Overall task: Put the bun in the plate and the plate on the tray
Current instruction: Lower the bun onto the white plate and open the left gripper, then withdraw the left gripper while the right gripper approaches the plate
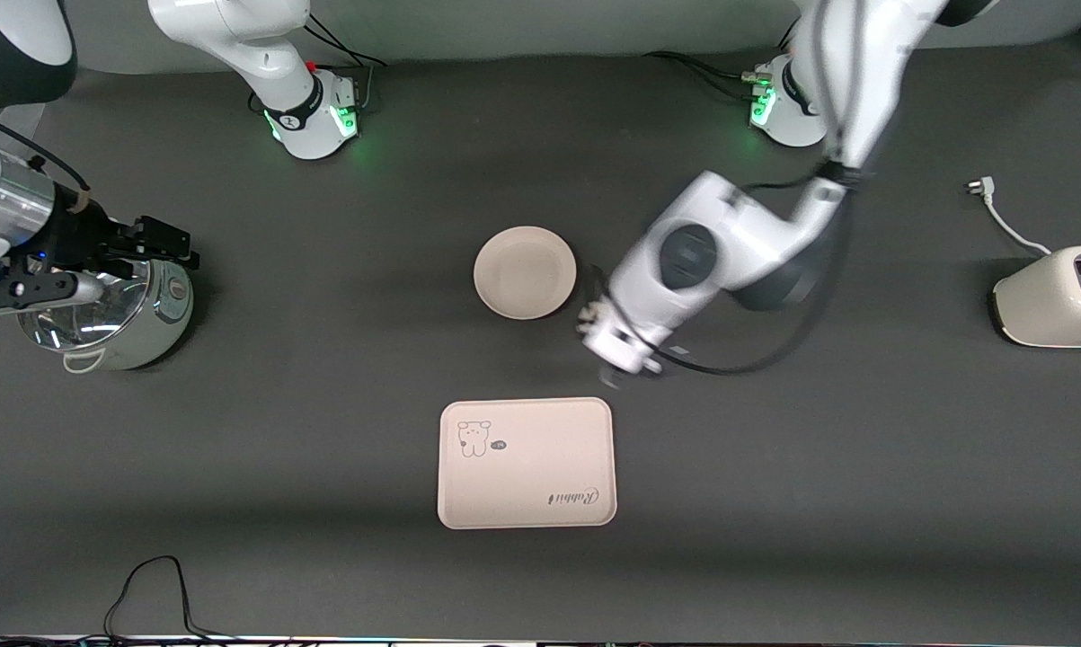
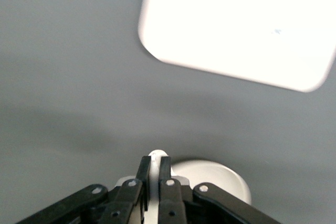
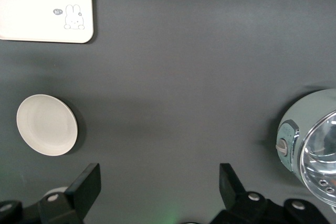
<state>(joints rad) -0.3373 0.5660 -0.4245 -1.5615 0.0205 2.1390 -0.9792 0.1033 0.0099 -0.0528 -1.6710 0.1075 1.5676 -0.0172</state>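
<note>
The round cream plate (image 1: pixel 524 271) lies empty mid-table; it also shows in the left wrist view (image 2: pixel 223 179) and the right wrist view (image 3: pixel 47 125). The cream tray (image 1: pixel 527 463) with the animal drawing lies nearer the front camera and shows in both wrist views (image 2: pixel 236 24) (image 3: pixel 44 6). My left gripper (image 1: pixel 616 346) is over the bare table beside the plate, toward the left arm's end. In its wrist view the left gripper (image 2: pixel 156 161) is shut on a small off-white lump, the bun (image 2: pixel 157 155). My right gripper (image 1: pixel 167 244) waits open and empty (image 3: pixel 157 179) over the pot.
A pale grey pot (image 1: pixel 113 314) stands at the right arm's end of the table and shows in the right wrist view (image 3: pixel 315 145). A cream toaster (image 1: pixel 1057 296) with its white cord and plug (image 1: pixel 998 211) stands at the left arm's end. A black cable (image 1: pixel 154 593) loops near the front edge.
</note>
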